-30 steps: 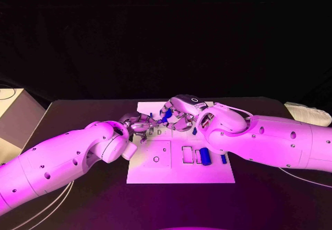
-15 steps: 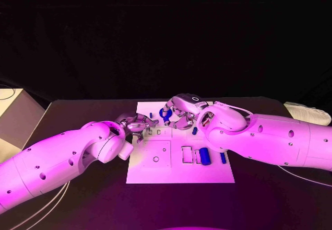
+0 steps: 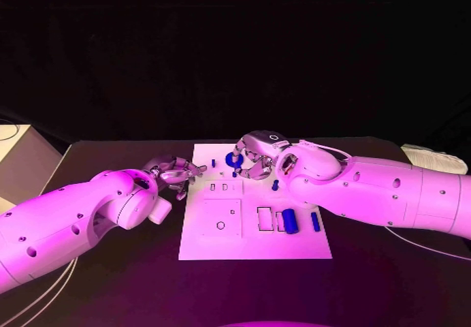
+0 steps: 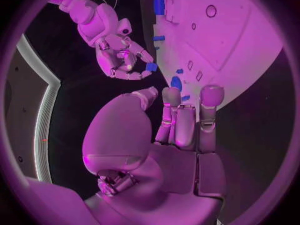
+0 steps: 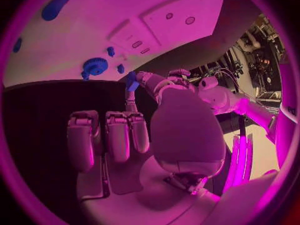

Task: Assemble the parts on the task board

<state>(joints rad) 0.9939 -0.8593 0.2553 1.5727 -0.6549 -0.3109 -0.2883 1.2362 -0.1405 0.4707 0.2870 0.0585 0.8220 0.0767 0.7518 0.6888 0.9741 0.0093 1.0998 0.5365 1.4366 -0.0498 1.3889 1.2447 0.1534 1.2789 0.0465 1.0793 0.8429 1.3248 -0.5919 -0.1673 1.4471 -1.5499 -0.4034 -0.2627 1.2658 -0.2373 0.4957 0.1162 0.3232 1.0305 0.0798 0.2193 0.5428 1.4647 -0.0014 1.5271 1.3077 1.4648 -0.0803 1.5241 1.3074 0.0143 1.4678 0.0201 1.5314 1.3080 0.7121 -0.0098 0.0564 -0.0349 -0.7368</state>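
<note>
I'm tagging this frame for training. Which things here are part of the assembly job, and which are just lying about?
Part of the job:
white task board
small blue gear standing on it
blue cylinder on it
thin blue bar beside that
small blue part pinched by the right hand
left hand

Lying about:
pale box at the table's left
white bundle at its right

We see left arm [image 3: 69,221] and right arm [image 3: 382,194]: smooth, bulbous white shells, rounded joint housings, small dark screw holes dotted along casings. Thin pale cables [image 3: 44,293] run beneath left arm; one more cable [image 3: 427,248] trails under right arm. Left hand [image 3: 175,170] and right hand [image 3: 257,155]: silver metal, segmented fingers, rounded pads at fingertips [image 4: 212,94]. We note small white ring marking [image 3: 273,137] on back of right hand. Broad smooth palm plates in wrist views.
</note>
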